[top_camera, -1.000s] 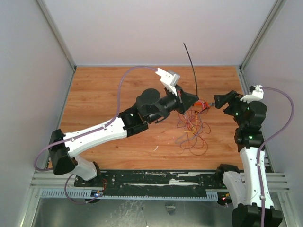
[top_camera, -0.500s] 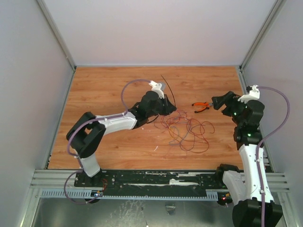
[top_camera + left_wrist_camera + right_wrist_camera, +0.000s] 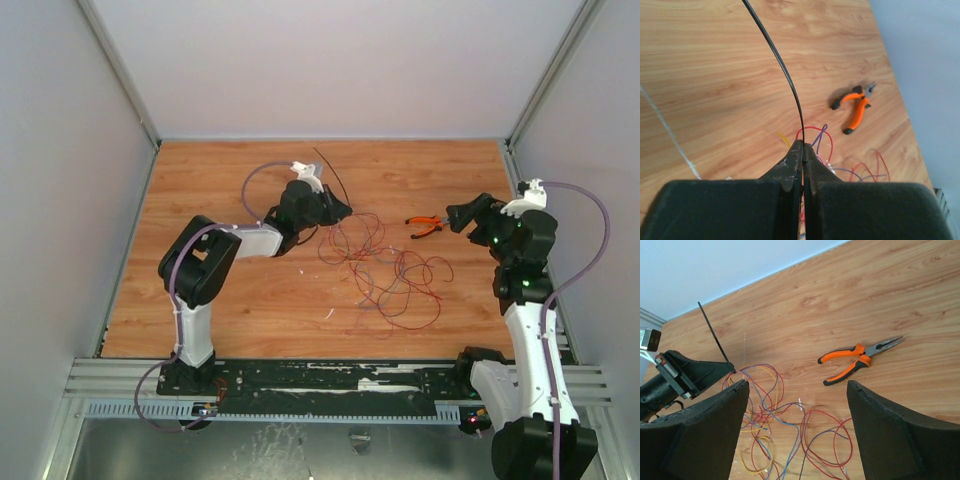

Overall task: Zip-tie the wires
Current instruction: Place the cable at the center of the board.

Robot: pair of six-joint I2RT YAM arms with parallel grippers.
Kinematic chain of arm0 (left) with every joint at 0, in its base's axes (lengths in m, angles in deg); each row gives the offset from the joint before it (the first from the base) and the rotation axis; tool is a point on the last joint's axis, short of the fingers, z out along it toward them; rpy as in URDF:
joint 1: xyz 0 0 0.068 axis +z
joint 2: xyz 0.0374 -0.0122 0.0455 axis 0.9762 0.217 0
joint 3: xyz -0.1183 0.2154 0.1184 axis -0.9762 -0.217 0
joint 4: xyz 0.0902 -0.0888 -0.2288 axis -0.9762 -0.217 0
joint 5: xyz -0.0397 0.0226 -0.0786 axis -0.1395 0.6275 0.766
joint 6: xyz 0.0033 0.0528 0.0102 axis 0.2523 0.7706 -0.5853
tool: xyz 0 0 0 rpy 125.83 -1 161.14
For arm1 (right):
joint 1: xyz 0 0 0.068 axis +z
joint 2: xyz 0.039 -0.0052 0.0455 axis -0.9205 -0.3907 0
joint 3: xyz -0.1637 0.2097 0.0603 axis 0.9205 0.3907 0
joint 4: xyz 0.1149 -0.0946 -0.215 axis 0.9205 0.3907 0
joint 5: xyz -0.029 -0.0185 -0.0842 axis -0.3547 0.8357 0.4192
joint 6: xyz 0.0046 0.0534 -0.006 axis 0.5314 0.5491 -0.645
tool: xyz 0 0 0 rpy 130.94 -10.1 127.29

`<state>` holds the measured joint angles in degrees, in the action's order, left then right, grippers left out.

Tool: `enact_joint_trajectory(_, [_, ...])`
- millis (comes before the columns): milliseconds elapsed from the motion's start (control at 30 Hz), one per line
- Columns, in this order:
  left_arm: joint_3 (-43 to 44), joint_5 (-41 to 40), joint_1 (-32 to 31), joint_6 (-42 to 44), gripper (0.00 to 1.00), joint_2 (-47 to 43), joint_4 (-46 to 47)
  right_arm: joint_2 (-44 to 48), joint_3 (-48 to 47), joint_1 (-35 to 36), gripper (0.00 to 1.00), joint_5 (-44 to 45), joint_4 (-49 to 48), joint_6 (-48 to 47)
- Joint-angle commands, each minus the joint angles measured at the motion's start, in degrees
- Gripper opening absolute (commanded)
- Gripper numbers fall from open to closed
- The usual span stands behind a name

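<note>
Left gripper (image 3: 343,211) sits farther left than before, pinched flat on the zip tie (image 3: 333,181), whose strip slants toward the far edge, while the wires (image 3: 385,265) sprawl just to its right, nearer it than the wide-open, empty right gripper (image 3: 460,216).

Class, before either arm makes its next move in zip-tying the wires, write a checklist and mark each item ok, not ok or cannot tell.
1. Left claw shut on the zip tie: ok.
2. Right claw open, empty: ok.
3. Wires gathered into one bundle: not ok, lying loose.
4. Zip tie looped around wires: not ok.
5. Pliers apart from wires: ok.
6. Which end carries the tie's head: cannot tell.
</note>
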<state>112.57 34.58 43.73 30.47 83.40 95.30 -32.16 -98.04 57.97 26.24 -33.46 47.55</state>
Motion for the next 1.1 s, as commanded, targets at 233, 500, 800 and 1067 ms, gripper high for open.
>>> enact_joint_trajectory(233, [8.9, 1.2, 6.2, 3.4, 0.00, 10.3, -0.3, -1.1, 0.3, -0.7, 0.81, -0.7, -1.0, -2.3])
enact_joint_trajectory(500, [10.9, 1.1, 9.6, 3.8, 0.11, 14.8, -0.2, -3.0, 0.6, -0.7, 0.81, -0.7, -1.8, -3.4])
enact_joint_trajectory(800, [12.7, 1.3, 10.5, 5.6, 0.34, 14.4, -2.1, -4.4, 0.9, -0.7, 0.82, -0.9, -2.7, -4.0])
enact_joint_trajectory(1067, [9.1, 0.2, 10.9, 7.3, 0.61, 8.4, -4.0, -4.3, 0.8, -0.7, 0.83, -0.4, -2.2, -4.9])
